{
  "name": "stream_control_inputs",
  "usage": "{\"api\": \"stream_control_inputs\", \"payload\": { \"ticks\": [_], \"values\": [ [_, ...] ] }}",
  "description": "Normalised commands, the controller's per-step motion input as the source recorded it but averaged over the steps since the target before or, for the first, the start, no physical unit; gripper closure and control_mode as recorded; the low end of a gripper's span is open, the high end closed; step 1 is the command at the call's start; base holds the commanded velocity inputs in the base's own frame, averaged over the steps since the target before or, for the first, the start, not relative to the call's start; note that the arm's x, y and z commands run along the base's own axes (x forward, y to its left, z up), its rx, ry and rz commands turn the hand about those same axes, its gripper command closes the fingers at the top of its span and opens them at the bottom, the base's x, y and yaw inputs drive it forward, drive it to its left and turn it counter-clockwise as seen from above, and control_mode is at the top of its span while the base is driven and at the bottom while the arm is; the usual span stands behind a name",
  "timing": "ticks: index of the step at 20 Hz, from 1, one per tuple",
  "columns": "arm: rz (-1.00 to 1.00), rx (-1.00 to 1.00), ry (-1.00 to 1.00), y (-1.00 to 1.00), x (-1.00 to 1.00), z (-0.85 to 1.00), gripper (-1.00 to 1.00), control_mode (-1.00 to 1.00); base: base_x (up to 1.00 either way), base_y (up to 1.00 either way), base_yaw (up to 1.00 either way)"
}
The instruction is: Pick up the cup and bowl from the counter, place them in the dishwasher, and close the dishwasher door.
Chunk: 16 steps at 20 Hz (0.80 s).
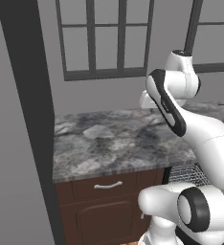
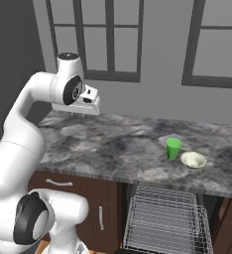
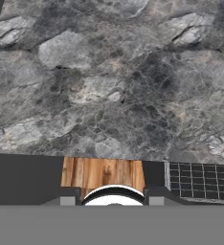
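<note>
Gripper [image 2: 91, 103] sits high over the left part of the counter [image 2: 113, 144], pointing down at bare mottled stone, touching nothing and holding nothing. The two finger tips [image 3: 68, 197] poke up at the bottom of the hand view with a clear gap between them: part open, neither wide nor pinched, nothing in the gap. In the left base view the hand is mostly hidden behind the arm's own forearm, so finger state can't be read there. Going left to right in the right base view: the white arm rises at the left and bends over the counter; below it are the dark reddish-brown cabinets [image 2: 63, 191] with a silver drawer handle [image 2: 59, 183]. Mid-frame the stone top is bare. Further right the green cup [image 2: 173, 148] stands upright on the counter, with the pale bowl [image 2: 193, 159] just beside it on its right, slightly nearer the front edge; whether they touch, can't tell. Both are well apart from the gripper, with open counter between them and it, and nothing stands in that stretch. Under the cup and bowl the dishwasher [image 2: 207, 208] is open, its wire rack [image 2: 165, 218] pulled out in front of the counter edge, and nothing is visible in it. The hand view also catches a corner of that rack [image 3: 200, 179] at lower right, beside a strip of wooden floor [image 3: 102, 173]. Grey wall with dark-framed windows [image 2: 108, 39] behind the counter.
</note>
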Motion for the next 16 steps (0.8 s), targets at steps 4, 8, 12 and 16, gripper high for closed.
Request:
{"api": "stream_control_inputs", "payload": {
  "ticks": [4, 8, 12, 16],
  "values": [
    [0.00, 0.00, 0.00, -0.07, 0.00, 0.00, -1.00, -1.00, 0.00, 0.00, 0.00],
    [0.00, 0.00, 0.00, -0.18, 0.00, 0.00, -1.00, -1.00, 0.00, 0.00, 0.00],
    [0.00, 0.00, 0.00, -0.24, 0.00, 0.00, -1.00, -1.00, 0.00, 0.00, 0.00],
    [0.00, 0.00, 0.00, -0.29, 0.01, 0.00, -1.00, -1.00, 0.00, 0.00, 0.00]
  ]
}}
